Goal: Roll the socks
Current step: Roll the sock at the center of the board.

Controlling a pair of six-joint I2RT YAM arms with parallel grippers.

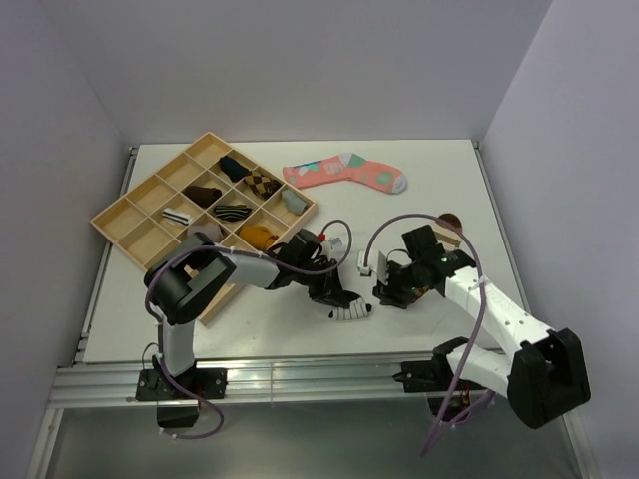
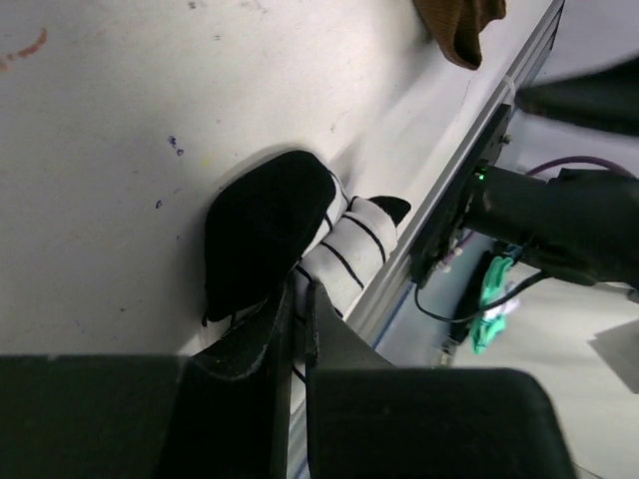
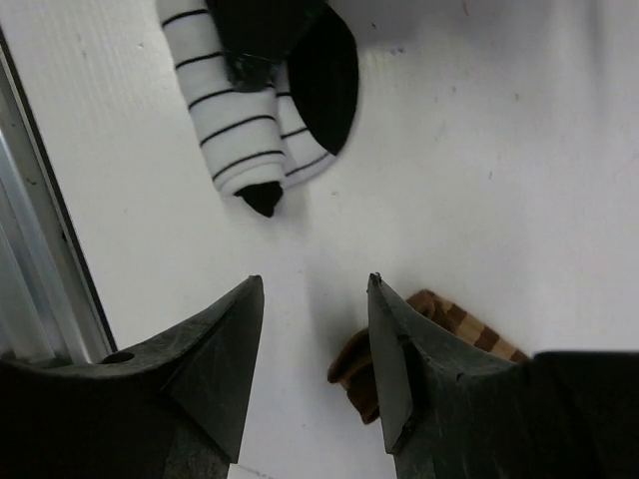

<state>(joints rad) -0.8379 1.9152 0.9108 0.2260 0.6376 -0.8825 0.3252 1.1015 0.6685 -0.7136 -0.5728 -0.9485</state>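
The left gripper (image 2: 297, 299) is pinched narrow on the white striped sock (image 2: 344, 244), which lies bunched and partly rolled near the front edge of the counter (image 1: 255, 324). The right gripper (image 3: 312, 289) hovers just beside that sock, jaws half open with nothing between them. The brown sock (image 3: 449, 315) lies partly under 1 of its fingers. A coral sock (image 1: 344, 175) and a wooden tray (image 1: 125, 215) sit farther back.

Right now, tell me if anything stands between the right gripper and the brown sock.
Nothing visible does. The right gripper is open over bare table, and the brown sock lies right beside one finger, partly hidden by it.
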